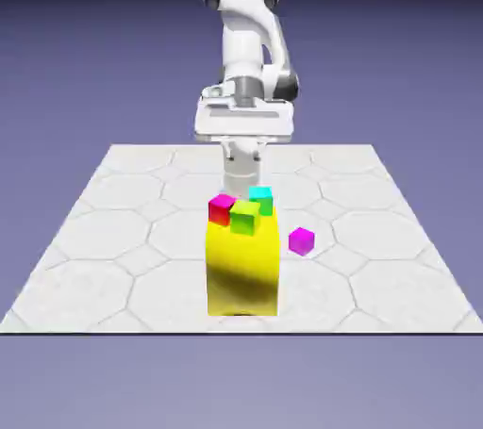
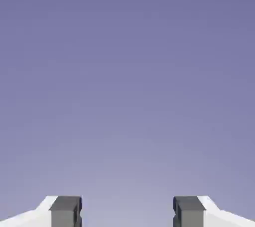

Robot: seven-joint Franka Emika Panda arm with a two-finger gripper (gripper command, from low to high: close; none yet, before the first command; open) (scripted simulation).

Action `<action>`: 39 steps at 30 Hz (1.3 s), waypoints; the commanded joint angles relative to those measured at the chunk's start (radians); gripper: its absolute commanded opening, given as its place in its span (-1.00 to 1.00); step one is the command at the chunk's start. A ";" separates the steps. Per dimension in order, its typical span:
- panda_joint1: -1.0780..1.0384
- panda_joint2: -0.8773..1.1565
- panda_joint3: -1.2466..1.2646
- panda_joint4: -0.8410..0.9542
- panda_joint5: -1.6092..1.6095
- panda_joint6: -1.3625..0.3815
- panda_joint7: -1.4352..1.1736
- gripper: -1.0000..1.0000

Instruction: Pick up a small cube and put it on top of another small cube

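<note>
Exterior view: small plain purple-magenta cube [image 1: 302,241] on pale tiled tabletop [image 1: 170,281], just beside big yellow block [image 1: 242,276], on exterior view's right. Hand view: only blue-violet backdrop [image 2: 127,71], grey-tipped gripper [image 2: 127,212] spread apart, nothing gripped.

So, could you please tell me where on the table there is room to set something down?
Free: the tabletop left of the yellow block in the exterior view, and right of the purple cube to the edge. Crowded: the block's top, holding several cubes.
</note>
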 commanded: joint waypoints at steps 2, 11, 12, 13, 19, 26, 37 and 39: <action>0.073 0.021 -0.047 -0.015 -0.032 -0.011 -0.083 0.00; 0.399 0.115 -0.256 -0.084 -0.176 -0.058 -0.459 0.00; 0.435 0.125 -0.280 -0.091 -0.192 -0.063 -0.500 0.00; 0.471 0.136 -0.303 -0.099 -0.208 -0.068 -0.542 0.00; 0.689 0.199 -0.443 -0.144 -0.304 -0.100 -0.792 0.00; 0.942 0.272 -0.606 -0.197 -0.416 -0.137 -1.084 0.00; 1.076 0.396 -0.641 -0.238 -0.460 -0.119 -1.375 0.00; 1.017 0.436 -0.568 -0.234 -0.423 -0.085 -1.398 0.00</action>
